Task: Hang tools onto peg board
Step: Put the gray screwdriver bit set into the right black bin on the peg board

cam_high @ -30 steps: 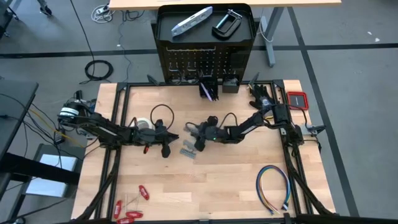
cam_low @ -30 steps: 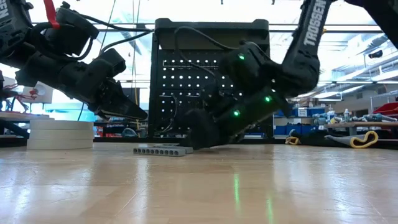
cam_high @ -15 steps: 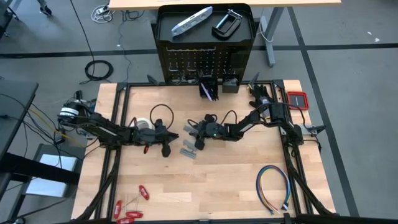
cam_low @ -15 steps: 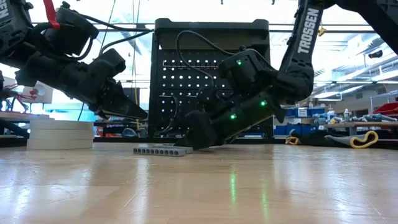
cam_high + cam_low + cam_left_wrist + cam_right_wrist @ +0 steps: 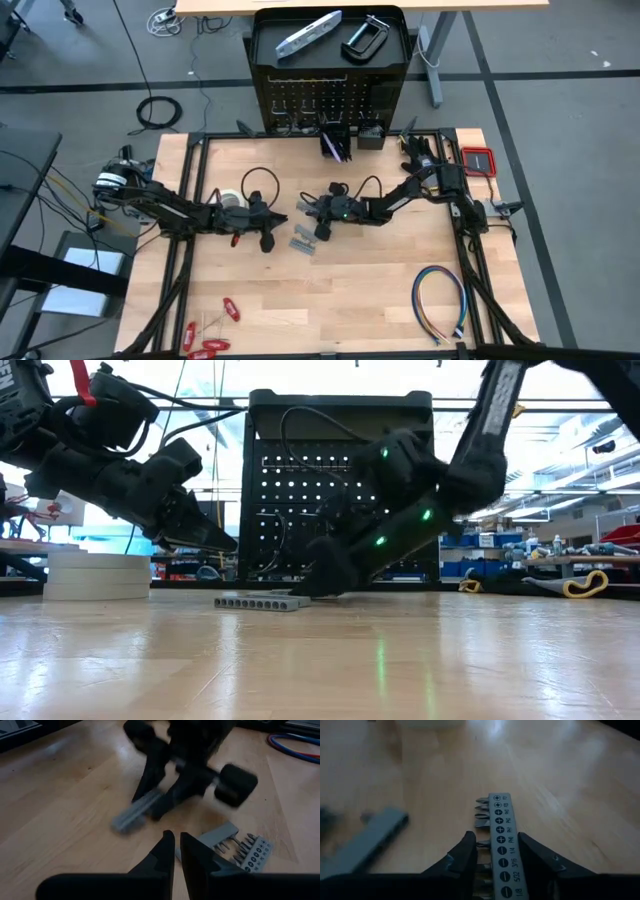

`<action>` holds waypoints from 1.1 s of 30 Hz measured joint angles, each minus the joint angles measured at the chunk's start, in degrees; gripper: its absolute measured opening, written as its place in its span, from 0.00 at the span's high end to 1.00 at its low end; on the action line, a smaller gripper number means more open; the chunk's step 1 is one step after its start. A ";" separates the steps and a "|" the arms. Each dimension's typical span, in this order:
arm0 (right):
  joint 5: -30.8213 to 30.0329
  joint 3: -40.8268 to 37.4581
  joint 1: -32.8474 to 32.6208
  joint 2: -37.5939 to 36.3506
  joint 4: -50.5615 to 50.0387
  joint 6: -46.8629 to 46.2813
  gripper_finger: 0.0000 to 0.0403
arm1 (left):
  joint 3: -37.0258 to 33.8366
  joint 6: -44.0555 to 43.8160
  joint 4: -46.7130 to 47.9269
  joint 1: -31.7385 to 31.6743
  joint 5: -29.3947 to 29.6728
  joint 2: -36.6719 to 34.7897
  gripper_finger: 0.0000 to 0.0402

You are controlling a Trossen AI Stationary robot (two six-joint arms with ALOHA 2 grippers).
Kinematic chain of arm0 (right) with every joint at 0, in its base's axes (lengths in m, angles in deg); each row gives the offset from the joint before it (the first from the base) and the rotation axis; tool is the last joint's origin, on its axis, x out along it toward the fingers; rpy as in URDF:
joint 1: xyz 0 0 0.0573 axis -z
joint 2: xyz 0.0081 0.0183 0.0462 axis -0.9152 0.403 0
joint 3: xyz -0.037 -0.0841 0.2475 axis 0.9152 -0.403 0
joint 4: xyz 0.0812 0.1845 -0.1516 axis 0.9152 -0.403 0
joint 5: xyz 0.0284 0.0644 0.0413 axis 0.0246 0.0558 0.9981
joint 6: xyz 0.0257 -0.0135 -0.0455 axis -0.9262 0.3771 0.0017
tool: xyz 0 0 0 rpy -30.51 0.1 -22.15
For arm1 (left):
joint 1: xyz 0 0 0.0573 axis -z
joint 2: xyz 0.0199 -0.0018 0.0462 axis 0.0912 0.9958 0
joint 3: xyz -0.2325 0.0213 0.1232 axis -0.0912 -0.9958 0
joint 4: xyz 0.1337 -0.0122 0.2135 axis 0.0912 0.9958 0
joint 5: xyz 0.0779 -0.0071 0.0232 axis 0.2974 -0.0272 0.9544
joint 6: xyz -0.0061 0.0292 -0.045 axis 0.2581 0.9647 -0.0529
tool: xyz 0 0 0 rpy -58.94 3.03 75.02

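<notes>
**Gripping the bit holder**

Straddling the grey bit holder (image 5: pixel 504 851), the right gripper (image 5: pixel 496 865) is down at the table with one finger on each long side of the strip. The fingers (image 5: pixel 462 857) are pressed against its edges, so the strip is gripped. The low approach makes sense, in my judgement: the strip lay flat on the wood, and taking it across its narrow width was the only hold that the fingers could get.

In the high view the right gripper (image 5: pixel 318 218) lies near the table's middle, its arm stretched in from the right side. A second grey strip (image 5: pixel 367 840) lies just beside the first one, apart from the fingers — likely left for a later pass.

The left gripper (image 5: pixel 266 236) waits close by, off the table, its fingers (image 5: pixel 161 857) nearly together and holding nothing. The white tape rolls (image 5: pixel 232 199) sit beside its arm.

The peg board (image 5: pixel 328 100) stands at the table's far edge. On its top tray lie the silver bar (image 5: pixel 308 32) and the C-clamp (image 5: pixel 365 37) — placed there, not hung. Red-handled tools (image 5: pixel 205 335) lie at the near left corner of the table, well apart from both grippers.
</notes>
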 joint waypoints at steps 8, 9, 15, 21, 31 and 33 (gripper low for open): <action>-8.19 0.19 1.11 -24.70 -26.86 3.81 0.67 | 0.00 -0.09 0.17 -0.01 -0.49 -0.02 0.91; -9.87 0.12 1.73 -27.66 -30.59 3.78 0.67 | 0.00 -0.08 0.19 -0.01 -0.50 -0.02 0.91; -15.76 0.30 9.16 -42.49 -48.30 -0.79 0.67 | 0.00 -0.20 0.13 -0.01 -0.54 -0.02 0.91; -11.26 0.36 18.74 -46.72 -48.58 -1.99 0.66 | 0.00 -0.20 -0.22 0.00 -0.54 -0.02 0.91; -7.89 0.36 29.17 -40.47 -46.91 -5.57 0.58 | 0.00 -0.22 -0.16 0.00 -0.54 -0.02 0.91; -7.16 0.36 29.88 -39.91 -46.56 -6.58 0.55 | 0.00 -0.22 -0.22 0.01 -0.52 -0.02 0.91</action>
